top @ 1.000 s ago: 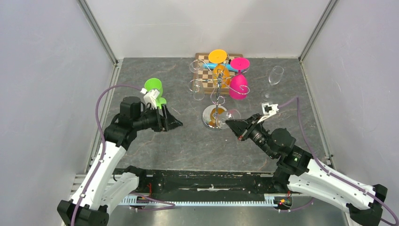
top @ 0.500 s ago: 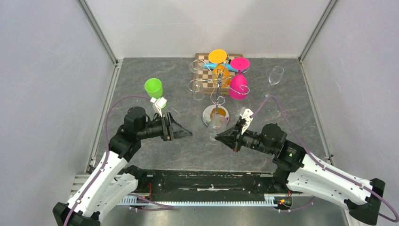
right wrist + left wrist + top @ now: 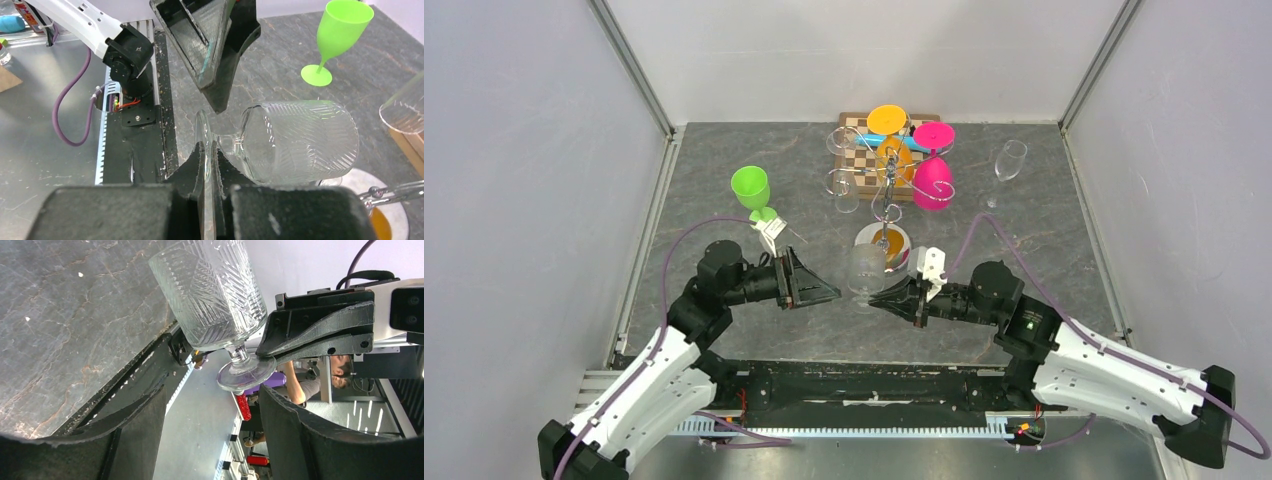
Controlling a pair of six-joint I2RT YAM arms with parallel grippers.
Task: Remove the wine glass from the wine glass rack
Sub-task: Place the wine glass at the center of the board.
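Wine glass (image 3: pixel 867 266), clear with a cut herringbone pattern, is held in the air just near of the round mirror base of the wine glass rack (image 3: pixel 887 190). It is off the wire arms and touches nothing but the right gripper (image 3: pixel 205 152). That gripper's two fingers are pressed together on the thin disc of the glass's foot, pinching it at the edge, with the bowl pointing sideways, across the fingers. Left gripper (image 3: pixel 829 292) sits just left of the glass, fingers spread wide and aimed at it, not touching. In its wrist view the bowl and foot show beyond the gap between the two black fingers. On the rack, an orange glass (image 3: pixel 887 120) and a pink glass (image 3: pixel 931 182) hang upside down at the far and right sides, with clear glasses (image 3: pixel 844 190) on the left arms. A green glass (image 3: pixel 751 188) stands upright on the table (image 3: pixel 724 150) to the left, a slim clear flute (image 3: pixel 1008 160) stands at the far right, and a chequered board (image 3: pixel 856 160) lies behind the rack
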